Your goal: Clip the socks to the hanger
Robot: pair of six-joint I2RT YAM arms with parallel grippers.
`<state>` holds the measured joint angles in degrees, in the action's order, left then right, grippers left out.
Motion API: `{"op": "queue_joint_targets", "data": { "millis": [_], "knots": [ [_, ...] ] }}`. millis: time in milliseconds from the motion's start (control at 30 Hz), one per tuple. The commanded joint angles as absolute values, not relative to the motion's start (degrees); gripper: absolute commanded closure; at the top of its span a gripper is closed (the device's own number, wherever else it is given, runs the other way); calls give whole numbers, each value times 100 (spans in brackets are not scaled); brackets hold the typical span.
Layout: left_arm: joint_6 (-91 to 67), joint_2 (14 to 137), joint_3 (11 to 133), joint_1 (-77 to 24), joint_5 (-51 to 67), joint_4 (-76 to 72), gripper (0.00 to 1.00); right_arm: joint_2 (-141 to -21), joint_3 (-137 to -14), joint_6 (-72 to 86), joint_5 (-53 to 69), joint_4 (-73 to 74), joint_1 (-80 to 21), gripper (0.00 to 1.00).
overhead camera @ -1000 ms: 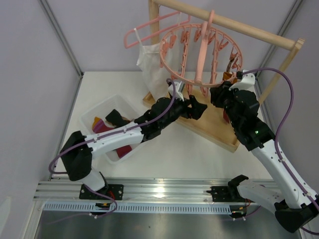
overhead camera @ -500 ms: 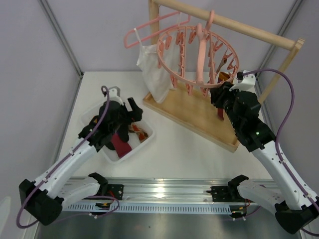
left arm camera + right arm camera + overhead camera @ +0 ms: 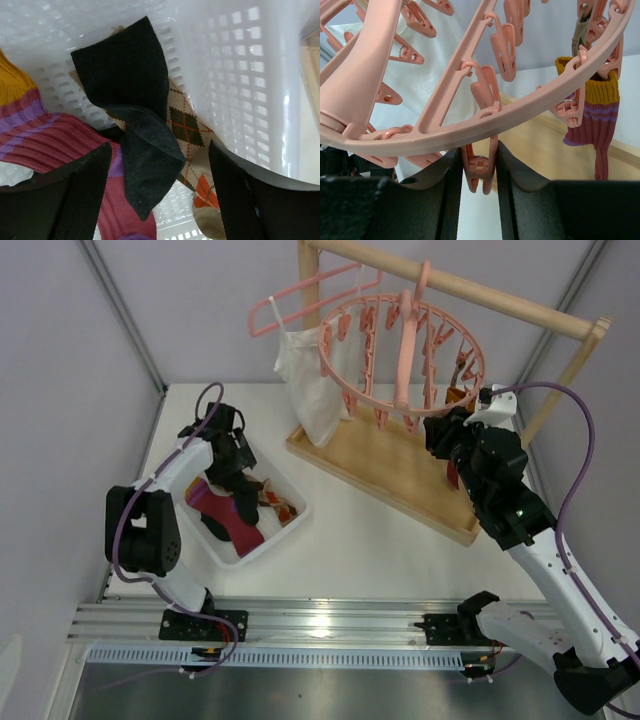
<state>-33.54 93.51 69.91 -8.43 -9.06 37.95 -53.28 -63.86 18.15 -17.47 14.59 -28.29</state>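
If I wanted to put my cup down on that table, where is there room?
The bare table between the basket, the wooden base and the rail. Crowded: the basket, with socks under the left fingers, and the hanger, where the right fingers pinch a clip.

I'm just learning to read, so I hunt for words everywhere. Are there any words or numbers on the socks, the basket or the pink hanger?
None: no word, number or sign shows on the socks, the white basket, the pink hanger, or the clip pinched in the right tool.
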Motion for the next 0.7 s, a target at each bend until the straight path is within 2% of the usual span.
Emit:
{"op": "queue_joint_targets", "data": {
  "millis": [0,533,667],
  "knots": [
    [-3568,9587,7348,-703,-756,4131,20,-5221,-6363,1705,-1758,1283,-2804,100],
    [-3551,10380,7559,-624,-914,4184,52,-5238,-6188,1723,-1749,1125,-2786,100],
    [-3525,10310,7515,-624,-932,4210,74,-5230,-6152,1714,-1758,1134,-2786,100]
  ]
}}
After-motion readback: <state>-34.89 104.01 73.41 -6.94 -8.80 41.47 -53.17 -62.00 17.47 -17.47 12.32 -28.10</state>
